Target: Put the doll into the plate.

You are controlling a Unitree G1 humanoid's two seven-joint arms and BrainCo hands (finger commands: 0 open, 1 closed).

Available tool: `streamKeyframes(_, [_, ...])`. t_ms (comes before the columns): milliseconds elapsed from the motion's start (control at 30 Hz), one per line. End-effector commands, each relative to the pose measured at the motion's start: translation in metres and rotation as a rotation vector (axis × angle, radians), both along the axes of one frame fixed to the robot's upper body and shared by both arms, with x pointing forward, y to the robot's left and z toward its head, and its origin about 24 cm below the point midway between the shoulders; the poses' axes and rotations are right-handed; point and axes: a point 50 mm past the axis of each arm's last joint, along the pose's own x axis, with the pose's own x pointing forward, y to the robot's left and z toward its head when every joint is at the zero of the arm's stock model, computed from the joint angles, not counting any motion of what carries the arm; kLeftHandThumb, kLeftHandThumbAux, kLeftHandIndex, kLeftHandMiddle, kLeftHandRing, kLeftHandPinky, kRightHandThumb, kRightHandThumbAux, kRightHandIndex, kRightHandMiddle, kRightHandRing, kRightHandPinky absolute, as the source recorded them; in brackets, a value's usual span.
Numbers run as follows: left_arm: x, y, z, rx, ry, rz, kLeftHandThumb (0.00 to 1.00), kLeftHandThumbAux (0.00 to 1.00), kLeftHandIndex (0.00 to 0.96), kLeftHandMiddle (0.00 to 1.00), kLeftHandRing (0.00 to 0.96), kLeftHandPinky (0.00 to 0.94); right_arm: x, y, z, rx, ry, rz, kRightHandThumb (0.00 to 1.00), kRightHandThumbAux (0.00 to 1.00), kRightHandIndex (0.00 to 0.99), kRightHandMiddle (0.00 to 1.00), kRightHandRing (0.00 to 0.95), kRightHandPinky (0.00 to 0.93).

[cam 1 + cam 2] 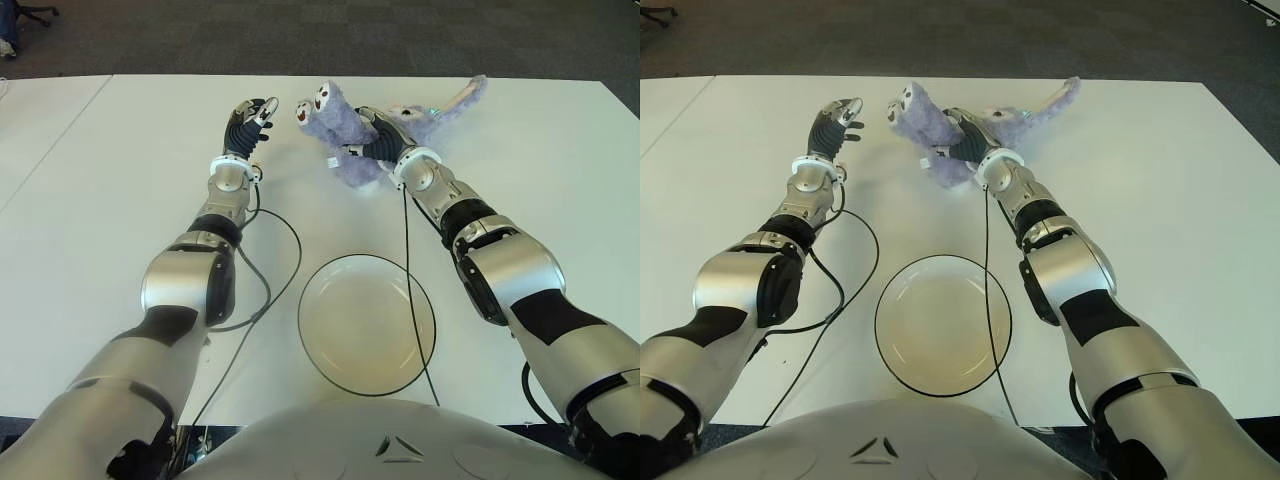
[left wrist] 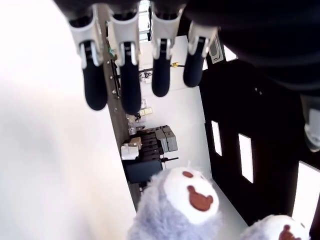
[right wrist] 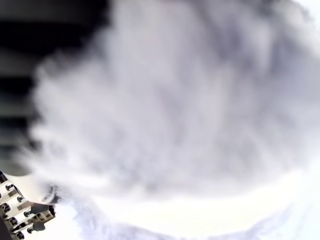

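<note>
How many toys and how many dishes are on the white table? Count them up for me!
Dolls: 1, a fluffy purple doll with the right hand on it.
Plates: 1, a round plate near the robot, with nothing in it.
Total: 2 things. The left hand beside the doll holds nothing.

Both eye views look down from the head at the white table [image 1: 100, 180], sharing the plate [image 1: 366, 323] at lower centre. The left wrist view looks past its fingers [image 2: 131, 85]; the right wrist view sits pressed close against purple fur [image 3: 175, 110].

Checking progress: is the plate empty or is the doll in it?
Empty. The plate holds nothing; the doll lies farther back on the table, under the right hand. The left hand shows beside it.
</note>
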Motion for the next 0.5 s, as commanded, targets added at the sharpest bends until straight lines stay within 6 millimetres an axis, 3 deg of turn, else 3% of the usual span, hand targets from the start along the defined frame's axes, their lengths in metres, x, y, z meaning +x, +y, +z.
streamKeyframes(33, [-0.002, 0.001, -0.005, 0.012, 0.025, 0.002, 0.000, 0.385, 0.225, 0.240, 0.327, 0.318, -0.009, 0.005, -0.026, 0.033, 0.115, -0.017, 0.340, 0.601, 0.124, 0.000, 0.010, 0.108])
streamKeyframes(100, [-0.002, 0.000, -0.005, 0.017, 0.028, 0.001, 0.000, 0.378, 0.225, 0.238, 0.313, 0.292, -0.010, 0.006, -0.029, 0.062, 0.143, -0.024, 0.360, 0.615, 0.128, 0.023, 0.046, 0.156])
streamKeyframes(167, [-0.002, 0.000, -0.005, 0.026, 0.033, 0.001, 0.000, 0.366, 0.220, 0.237, 0.300, 0.262, -0.011, 0.007, -0.031, 0.075, 0.165, -0.028, 0.383, 0.627, 0.136, 0.094, 0.167, 0.281])
streamKeyframes(200, [-0.001, 0.000, -0.005, 0.026, 0.032, 0.000, 0.000, 0.365, 0.219, 0.237, 0.299, 0.259, -0.011, 0.008, -0.032, 0.078, 0.179, -0.029, 0.385, 0.628, 0.137, 0.101, 0.179, 0.294])
streamKeyframes(233, [-0.001, -0.001, -0.005, 0.026, 0.031, -0.001, 0.000, 0.357, 0.221, 0.236, 0.307, 0.319, -0.012, 0.008, -0.033, 0.080, 0.188, -0.030, 0.616, 0.698, 0.339, 0.285, 0.361, 0.407])
streamKeyframes(267, [-0.001, -0.001, -0.005, 0.025, 0.030, -0.002, 0.000, 0.355, 0.222, 0.236, 0.308, 0.329, -0.012, 0.008, -0.033, 0.080, 0.193, -0.031, 0.655, 0.709, 0.373, 0.316, 0.392, 0.427])
streamKeyframes(300, [-0.001, -0.002, -0.005, 0.030, 0.030, -0.002, 0.000, 0.354, 0.222, 0.236, 0.309, 0.337, -0.012, 0.008, -0.034, 0.079, 0.199, -0.033, 0.684, 0.718, 0.399, 0.340, 0.415, 0.441])
streamKeyframes(333, [-0.001, -0.002, -0.005, 0.033, 0.031, -0.001, 0.000, 0.353, 0.224, 0.242, 0.306, 0.291, -0.012, 0.008, -0.034, 0.078, 0.202, -0.034, 0.696, 0.714, 0.416, 0.442, 0.510, 0.542])
streamKeyframes(433, [-0.001, -0.002, -0.005, 0.044, 0.034, -0.001, 0.000, 0.353, 0.226, 0.245, 0.297, 0.256, -0.012, 0.006, -0.036, 0.068, 0.199, -0.045, 0.702, 0.712, 0.424, 0.538, 0.581, 0.632])
streamKeyframes(500, [-0.001, -0.002, -0.005, 0.050, 0.037, 0.000, 0.000, 0.354, 0.231, 0.255, 0.284, 0.209, -0.013, 0.001, -0.037, 0.065, 0.194, -0.065, 0.707, 0.711, 0.430, 0.665, 0.689, 0.738])
